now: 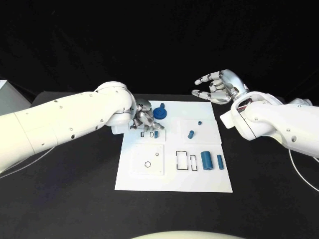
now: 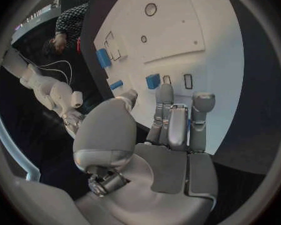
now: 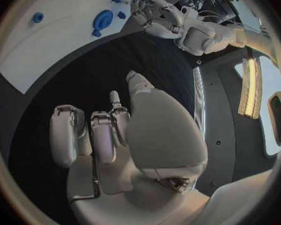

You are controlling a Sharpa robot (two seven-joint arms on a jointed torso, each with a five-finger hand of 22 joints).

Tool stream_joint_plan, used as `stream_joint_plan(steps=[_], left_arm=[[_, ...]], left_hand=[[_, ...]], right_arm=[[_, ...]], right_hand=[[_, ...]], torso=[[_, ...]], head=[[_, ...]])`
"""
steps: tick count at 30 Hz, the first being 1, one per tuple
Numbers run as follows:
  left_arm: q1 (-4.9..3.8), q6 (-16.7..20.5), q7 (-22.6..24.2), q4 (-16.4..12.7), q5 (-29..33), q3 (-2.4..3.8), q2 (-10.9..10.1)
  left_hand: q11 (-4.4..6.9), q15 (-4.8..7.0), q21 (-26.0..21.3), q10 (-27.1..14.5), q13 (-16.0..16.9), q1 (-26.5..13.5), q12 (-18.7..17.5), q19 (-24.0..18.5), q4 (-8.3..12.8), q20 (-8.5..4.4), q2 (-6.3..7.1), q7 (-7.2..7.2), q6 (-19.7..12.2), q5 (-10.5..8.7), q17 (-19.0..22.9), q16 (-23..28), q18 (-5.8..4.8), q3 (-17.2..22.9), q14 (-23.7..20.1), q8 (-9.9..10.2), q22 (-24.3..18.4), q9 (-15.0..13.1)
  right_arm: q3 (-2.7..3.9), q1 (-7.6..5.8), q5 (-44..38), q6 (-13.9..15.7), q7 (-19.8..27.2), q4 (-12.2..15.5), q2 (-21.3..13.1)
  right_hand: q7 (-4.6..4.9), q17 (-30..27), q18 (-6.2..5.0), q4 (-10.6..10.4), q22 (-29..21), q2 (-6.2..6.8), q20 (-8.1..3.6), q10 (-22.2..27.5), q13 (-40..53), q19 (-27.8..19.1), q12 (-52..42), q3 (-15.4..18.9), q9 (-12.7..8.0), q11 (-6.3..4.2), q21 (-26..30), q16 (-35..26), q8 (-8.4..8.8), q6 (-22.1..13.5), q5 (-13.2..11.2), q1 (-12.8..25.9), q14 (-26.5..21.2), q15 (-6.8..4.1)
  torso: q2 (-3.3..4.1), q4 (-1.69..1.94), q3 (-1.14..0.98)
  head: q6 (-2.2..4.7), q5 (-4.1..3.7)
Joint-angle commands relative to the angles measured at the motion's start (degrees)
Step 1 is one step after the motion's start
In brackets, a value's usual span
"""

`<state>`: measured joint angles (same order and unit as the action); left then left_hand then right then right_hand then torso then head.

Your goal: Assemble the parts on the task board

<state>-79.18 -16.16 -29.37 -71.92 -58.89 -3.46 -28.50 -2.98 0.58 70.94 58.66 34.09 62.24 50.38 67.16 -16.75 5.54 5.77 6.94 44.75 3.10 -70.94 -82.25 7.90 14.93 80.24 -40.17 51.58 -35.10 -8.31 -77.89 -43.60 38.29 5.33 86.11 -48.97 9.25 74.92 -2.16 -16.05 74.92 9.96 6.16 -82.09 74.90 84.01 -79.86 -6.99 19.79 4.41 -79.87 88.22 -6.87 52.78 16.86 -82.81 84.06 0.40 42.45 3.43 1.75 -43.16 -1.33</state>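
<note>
The white task board (image 1: 141, 181) lies in the middle of the table. My left hand (image 1: 146, 121) hovers low over its far left part, fingers stretched side by side, thumb apart, nothing seen in it. In the left wrist view its fingertips (image 2: 165, 91) point at a small blue block (image 2: 153, 81) standing beside two narrow slots (image 2: 188, 81). A round blue part (image 1: 161, 112) sits just beyond that hand. My right hand (image 1: 218, 87) hangs raised past the board's far right corner, fingers loosely curled and apart, empty.
On the board's right half lie a small blue peg (image 1: 200, 122), an oblong blue piece (image 1: 191, 133), a thick blue cylinder (image 1: 206, 160) and a thin one (image 1: 220, 161). Rectangular outlines (image 1: 182, 160) and a square plate with two round outlines mark the near half.
</note>
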Motion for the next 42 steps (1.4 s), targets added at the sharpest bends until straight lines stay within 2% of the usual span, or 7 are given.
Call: stream_joint_plan(steps=[1,10,22,42], left_arm=[[-0.05,-2.87,-0.55,0.68,-0.57,-0.12,0.58],[-0.02,-3.49,-0.63,1.72,-0.18,-0.39,1.16],[0.04,-4.05,-0.65,2.0,0.88,-0.46,1.62],[0.21,-5.42,-0.65,2.78,3.02,-0.61,2.26]], left_hand=[[0.02,-0.15,0.32,-0.53,0.09,-0.6,0.38,-0.31,-0.07,-0.06,-0.1,0.0,-0.21,-0.17,-0.13,-0.3,-0.22,-0.4,-0.07,-0.23,0.0,-0.13],[0.04,-0.14,0.51,-0.63,0.16,-0.27,0.63,-0.26,0.04,-0.02,-0.45,-0.04,-0.32,-0.15,-0.26,-0.41,-0.25,-0.29,-0.03,-0.4,0.25,-0.41],[0.11,-0.12,0.79,-0.91,0.26,1.1,1.17,-0.38,0.14,0.03,-0.99,-0.12,-0.51,-0.15,-0.48,-0.63,-0.25,0.28,0.01,-0.78,0.47,-1.09],[0.4,0.1,1.62,-1.32,0.06,5.5,2.01,-0.38,0.29,0.0,-1.81,-0.42,-0.68,-0.15,-1.26,-1.14,-0.35,4.33,0.35,-1.17,1.35,-2.4]], right_arm=[[0.03,-0.02,-1.21,-1.13,-0.33,-0.16,0.19],[0.02,-0.01,-1.38,-1.43,-0.55,-0.36,0.39],[0.01,0.08,-1.41,-1.85,-0.75,-0.76,0.93],[-0.01,0.15,-1.4,-2.48,-1.1,-1.0,1.27]], right_hand=[[0.06,10.86,-0.54,0.05,6.62,0.03,-0.34,0.46,7.6,1.22,0.33,-0.45,0.08,-0.02,0.2,-0.29,-0.24,-0.15,-0.14,-0.37,4.81,-0.41],[0.06,10.87,-0.54,-0.02,6.59,0.01,-0.35,0.41,7.64,1.21,0.27,-0.49,0.09,-0.01,0.25,-0.29,-0.27,-0.15,-0.2,-0.3,4.81,-0.41],[0.06,10.87,-0.56,-0.12,6.52,-0.05,-0.35,0.43,7.6,1.19,0.3,-0.56,0.11,0.0,0.33,-0.3,-0.32,-0.13,-0.28,-0.2,4.81,-0.41],[0.05,10.85,-0.55,-0.17,6.53,-0.09,-0.35,0.45,7.58,1.2,0.33,-0.62,0.13,-0.01,0.33,-0.31,-0.36,-0.1,-0.3,-0.16,4.81,-0.41]], torso=[[0.02,0.13,-0.03],[0.02,0.06,0.03],[-0.07,0.1,0.01],[-0.01,0.08,-0.01]], head=[[-0.16,-0.09],[-0.5,-0.04],[-0.84,-0.02],[-1.41,-0.13]])
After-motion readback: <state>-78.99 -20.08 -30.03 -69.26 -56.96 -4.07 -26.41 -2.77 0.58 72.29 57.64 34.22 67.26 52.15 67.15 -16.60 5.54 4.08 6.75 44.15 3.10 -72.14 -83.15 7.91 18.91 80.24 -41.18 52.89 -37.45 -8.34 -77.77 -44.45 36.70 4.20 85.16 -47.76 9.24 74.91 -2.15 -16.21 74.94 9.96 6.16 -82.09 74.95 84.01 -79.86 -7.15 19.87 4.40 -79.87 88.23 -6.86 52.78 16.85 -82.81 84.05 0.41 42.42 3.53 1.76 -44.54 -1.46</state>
